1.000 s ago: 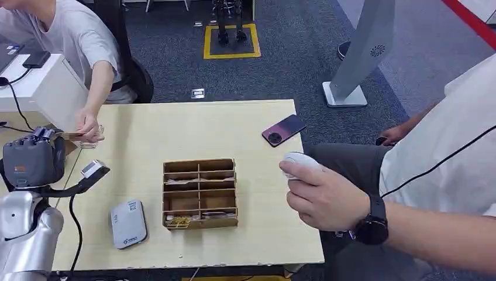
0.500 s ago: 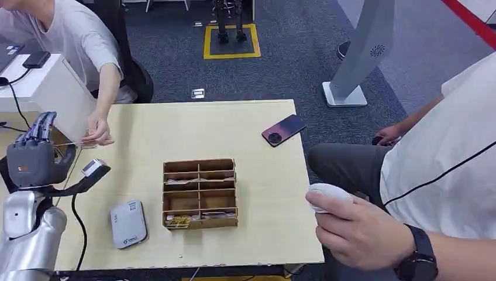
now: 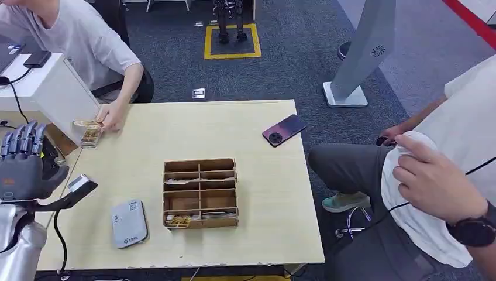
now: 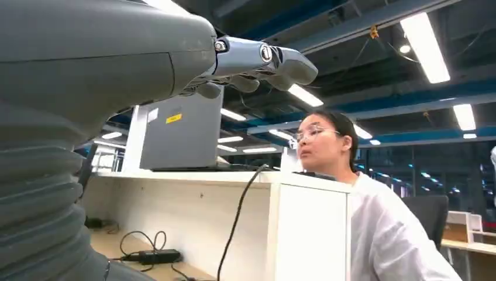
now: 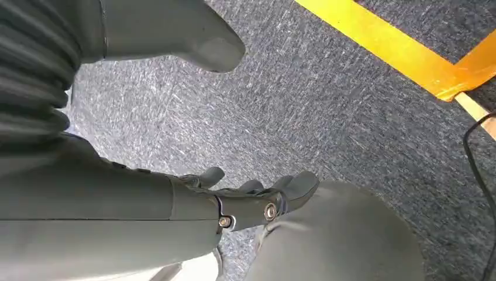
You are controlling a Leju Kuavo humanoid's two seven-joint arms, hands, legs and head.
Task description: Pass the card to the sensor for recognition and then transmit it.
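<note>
My left hand [image 3: 24, 164] is raised beside the table's left edge, fingers upright and spread, holding nothing; in the left wrist view its fingers [image 4: 257, 61] are empty too. A person's hand [image 3: 111, 116] rests at the table's far left corner on a small stack of cards [image 3: 89, 132]. The grey-white card sensor [image 3: 128, 223] lies flat near the front left of the table. My right hand [image 5: 234, 202] hangs over the carpet with its thumb [image 5: 205, 44] apart from the fingers and nothing in it.
A wooden divided box [image 3: 200, 192] holding some cards stands mid-table. A phone [image 3: 283, 130] lies at the far right edge. A second person sits to the right, hand [image 3: 433, 182] raised. A white desk [image 3: 55, 91] stands at the left.
The person on the left took the card from my left hand and carried it to the stack at the corner. My left hand opened and drew back. The person on the right pulled their hand away.
</note>
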